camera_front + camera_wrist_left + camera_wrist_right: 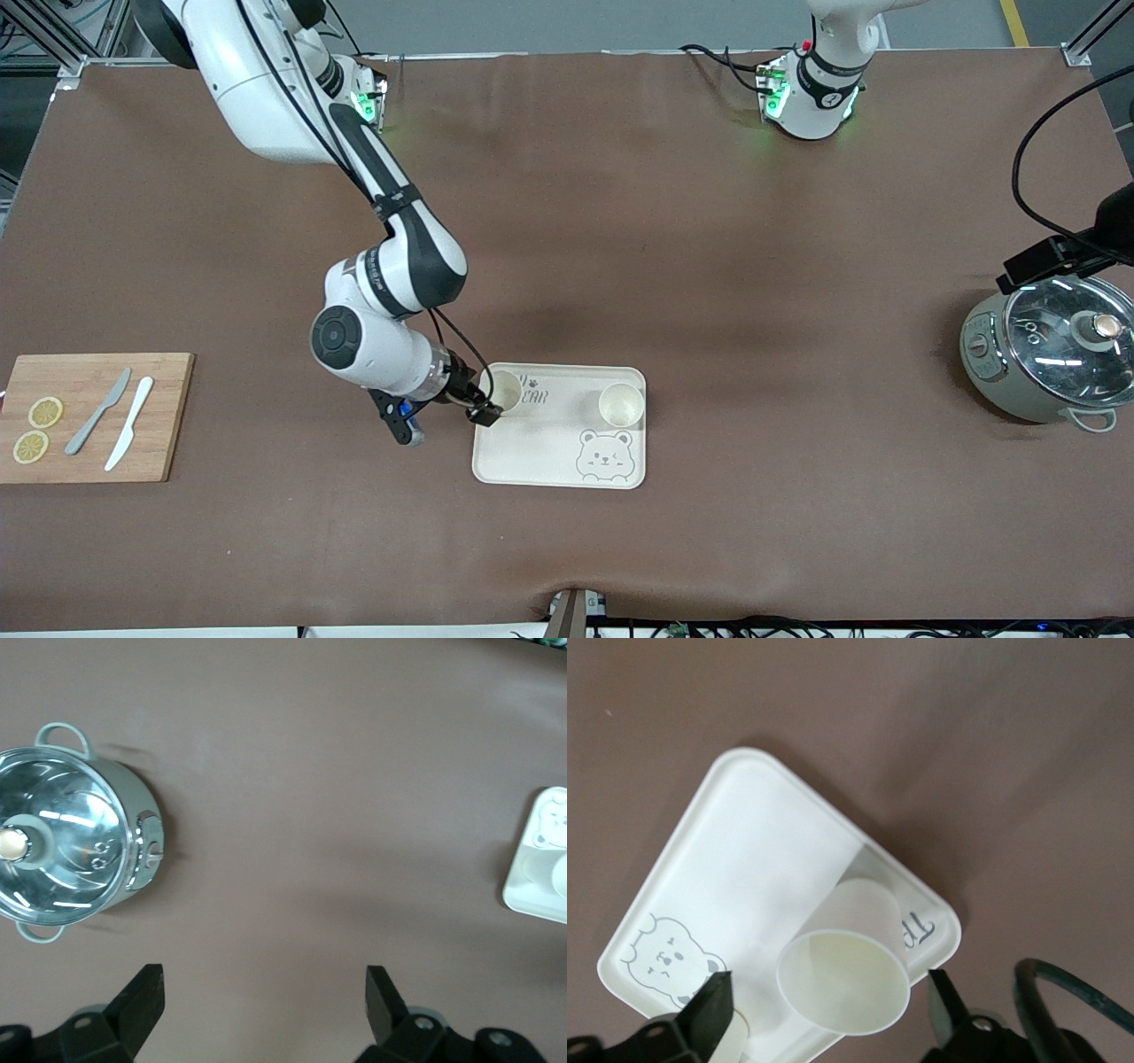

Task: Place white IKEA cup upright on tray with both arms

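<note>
The cream bear tray (549, 443) lies on the brown table and also shows in the right wrist view (744, 842). Two white cups stand upright on it. One cup (506, 389) is at the tray's corner toward the right arm's end, by the lettering. The second cup (620, 404) stands above the bear drawing. My right gripper (493, 403) is open, its fingers (713, 1003) either side of the first cup (843, 979) with gaps showing. My left gripper (1036, 264) is open and empty (264, 992), up over the table beside a pot.
A grey-green pot with a glass lid (1054, 354) stands at the left arm's end, also in the left wrist view (71, 868). A wooden cutting board (164, 416) with two knives and lemon slices lies at the right arm's end.
</note>
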`<state>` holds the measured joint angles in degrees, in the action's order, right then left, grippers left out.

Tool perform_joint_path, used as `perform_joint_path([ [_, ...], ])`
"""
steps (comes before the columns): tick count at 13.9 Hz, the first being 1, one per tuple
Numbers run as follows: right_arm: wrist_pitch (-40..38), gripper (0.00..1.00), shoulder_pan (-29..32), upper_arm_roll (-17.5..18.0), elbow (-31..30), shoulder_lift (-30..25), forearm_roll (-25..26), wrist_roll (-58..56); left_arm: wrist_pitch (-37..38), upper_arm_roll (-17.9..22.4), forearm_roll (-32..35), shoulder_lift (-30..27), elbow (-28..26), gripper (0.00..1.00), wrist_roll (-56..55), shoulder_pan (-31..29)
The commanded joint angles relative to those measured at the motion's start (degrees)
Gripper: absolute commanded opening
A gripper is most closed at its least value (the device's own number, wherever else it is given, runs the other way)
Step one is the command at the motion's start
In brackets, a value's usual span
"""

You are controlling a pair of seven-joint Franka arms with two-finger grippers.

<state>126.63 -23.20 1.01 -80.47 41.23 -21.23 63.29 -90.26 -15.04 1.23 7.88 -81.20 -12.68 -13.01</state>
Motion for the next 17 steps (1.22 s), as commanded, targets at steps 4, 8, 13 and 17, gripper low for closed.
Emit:
perform_joint_path([
  [4, -23.16, 1.00, 8.42, -0.48, 12.35, -2.73, 1.54, -2.29, -0.18, -1.49, 1.23, -0.67, -0.71, 1.00, 0.29, 0.00],
  [8, -25.82, 1.00, 11.42, -0.66, 11.05, -10.10, 7.32, -8.51, -0.09, -1.57, 1.23, -0.93, -0.45, 1.00, 0.38, -0.09],
  [13, -36.53, 1.00, 16.16, -0.57, 10.42, -17.40, 12.70, -18.88, 0.35, -1.57, 1.32, -1.28, -0.53, 1.00, 0.11, -0.26],
  [17, -41.20, 1.00, 21.95, -0.66, 6.92, -24.51, 15.07, -36.09, 1.05, -1.57, 1.41, -1.46, -0.45, 1.00, -0.06, -0.44],
])
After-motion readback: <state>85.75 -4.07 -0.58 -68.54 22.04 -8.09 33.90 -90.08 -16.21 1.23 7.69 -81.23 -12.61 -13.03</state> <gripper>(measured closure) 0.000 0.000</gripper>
